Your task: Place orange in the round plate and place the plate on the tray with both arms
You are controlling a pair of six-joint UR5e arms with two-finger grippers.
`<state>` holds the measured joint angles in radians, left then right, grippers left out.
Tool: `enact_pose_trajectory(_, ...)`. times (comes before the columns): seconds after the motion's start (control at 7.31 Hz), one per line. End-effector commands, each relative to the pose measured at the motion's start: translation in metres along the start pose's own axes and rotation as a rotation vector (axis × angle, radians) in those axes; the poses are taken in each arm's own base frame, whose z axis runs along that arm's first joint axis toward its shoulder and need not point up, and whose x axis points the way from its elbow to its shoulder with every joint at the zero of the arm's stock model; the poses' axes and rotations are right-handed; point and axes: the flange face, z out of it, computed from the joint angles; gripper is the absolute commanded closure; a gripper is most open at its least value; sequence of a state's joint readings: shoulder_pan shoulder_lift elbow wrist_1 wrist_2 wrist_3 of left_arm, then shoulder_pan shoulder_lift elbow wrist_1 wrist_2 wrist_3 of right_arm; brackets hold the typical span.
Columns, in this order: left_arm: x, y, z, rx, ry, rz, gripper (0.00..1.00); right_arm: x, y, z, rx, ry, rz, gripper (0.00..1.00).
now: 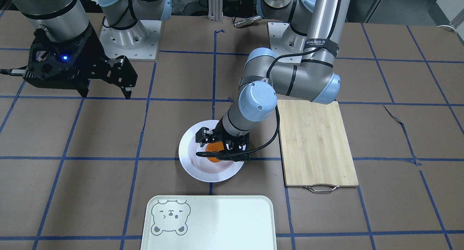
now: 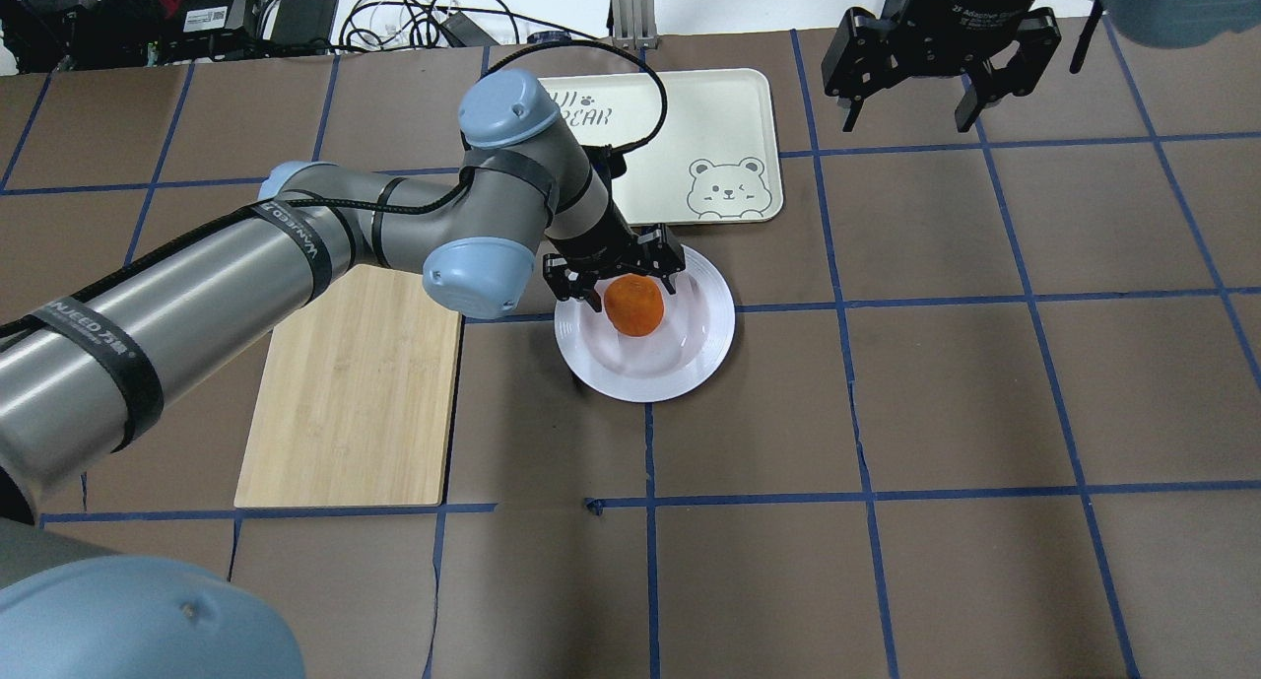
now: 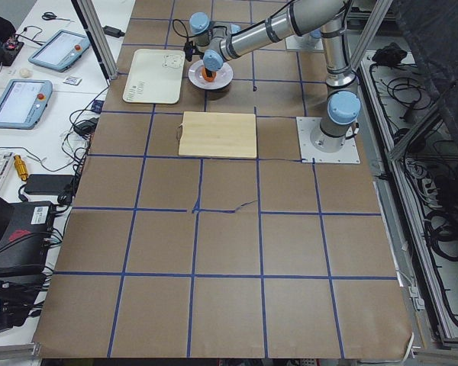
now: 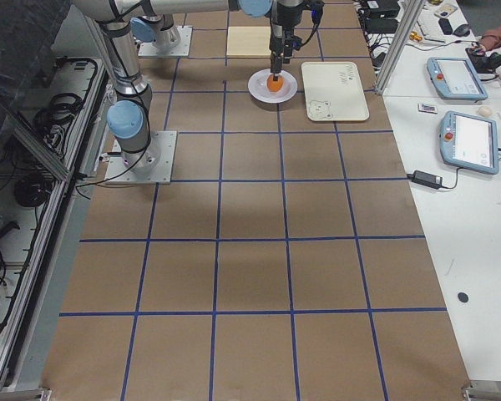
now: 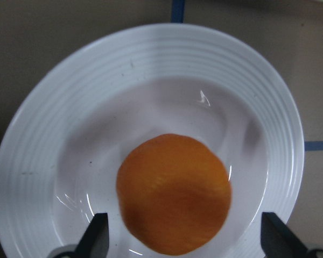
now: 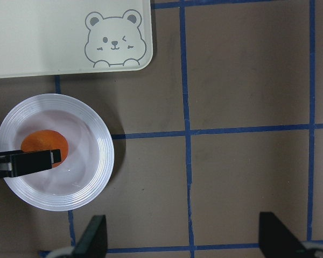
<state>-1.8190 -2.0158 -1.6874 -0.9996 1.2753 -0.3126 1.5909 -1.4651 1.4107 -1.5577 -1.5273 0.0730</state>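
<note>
The orange (image 5: 175,193) lies in the sunken centre of the round plate (image 5: 151,54), which stands on the table just short of the tray (image 2: 709,117). My left gripper (image 2: 621,283) hangs low over the plate, open, its fingers on either side of the orange (image 2: 633,305) with a gap showing on both sides in the left wrist view. My right gripper (image 2: 904,122) is open and empty, raised well off to the plate's right. From it I look down on the plate (image 6: 91,183), the orange (image 6: 43,144) and the tray's bear corner (image 6: 116,45).
A bamboo cutting board (image 2: 355,393) with a metal handle lies on the left arm's side of the plate, partly under that arm. The tray (image 1: 224,221) holds nothing. Brown mats with blue tape lines cover the table.
</note>
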Motion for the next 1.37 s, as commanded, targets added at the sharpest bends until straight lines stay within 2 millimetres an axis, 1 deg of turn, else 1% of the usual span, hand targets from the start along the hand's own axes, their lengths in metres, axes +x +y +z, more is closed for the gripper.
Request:
enact_pose_trajectory(0.0,-0.008,-0.009,-0.081,0.022,-0.060,-0.002,0.00,0.004,-0.003,0.015,-0.033,-0.137,0.031,0.01)
enact_pose_trajectory(0.14,-0.009,0.003,-0.124,0.029,-0.153,-0.003,0.00,0.005,-0.007,0.031,-0.013,-0.243,0.047,0.01)
enact_pose_trajectory(0.27,-0.010,0.019,-0.158,0.039,-0.220,-0.004,0.00,0.003,-0.004,0.071,0.015,-0.326,0.052,0.01)
enact_pose_trajectory(0.41,-0.013,0.041,-0.188,0.022,-0.243,-0.014,0.00,0.000,0.007,0.117,0.054,-0.387,0.044,0.01)
enact_pose_trajectory(0.55,-0.022,0.061,-0.219,0.034,-0.316,-0.003,0.00,-0.005,0.027,0.166,0.091,-0.473,0.032,0.00)
enact_pose_trajectory(0.68,-0.024,0.084,-0.242,0.029,-0.323,0.010,0.00,-0.009,0.051,0.209,0.164,-0.542,0.004,0.01)
enact_pose_trajectory(0.82,-0.023,0.102,-0.254,0.049,-0.316,0.016,0.00,-0.010,0.068,0.251,0.144,-0.646,0.010,0.01)
enact_pose_trajectory(0.96,-0.029,0.109,-0.252,0.047,-0.319,0.025,0.00,-0.003,0.075,0.271,0.172,-0.717,0.015,0.02)
enact_pose_trajectory(1.09,-0.039,0.102,-0.258,0.095,-0.304,0.095,0.00,-0.002,0.076,0.298,0.168,-0.781,0.010,0.01)
enact_pose_trajectory(1.23,-0.055,0.088,-0.269,0.132,-0.270,0.099,0.00,-0.001,0.070,0.318,0.183,-0.808,0.001,0.01)
